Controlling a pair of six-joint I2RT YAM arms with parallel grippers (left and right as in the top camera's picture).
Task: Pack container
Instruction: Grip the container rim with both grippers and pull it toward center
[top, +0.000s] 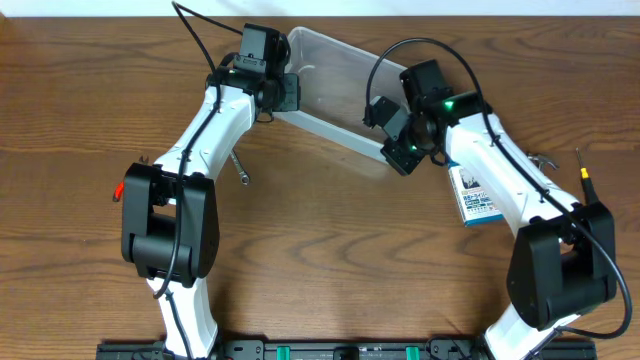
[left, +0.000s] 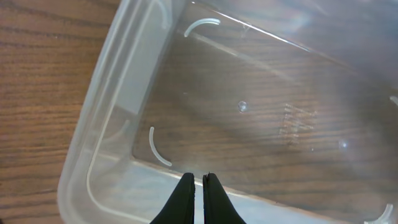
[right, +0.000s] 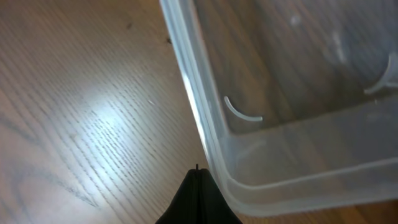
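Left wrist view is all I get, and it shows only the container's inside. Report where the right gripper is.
Observer: The right gripper is outside the container, beside one corner, jaws shut.
Operator: List what lies near that arm.
Observer: A blue-and-white packet lies partly under the right arm.
Operator: Now the left side.
Observer: A small metal tool lies on the wood beside the left arm.

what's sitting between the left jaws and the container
Nothing visible. The left gripper hangs right over the near wall of the container, jaws almost together, and the left wrist view shows no other object between them.
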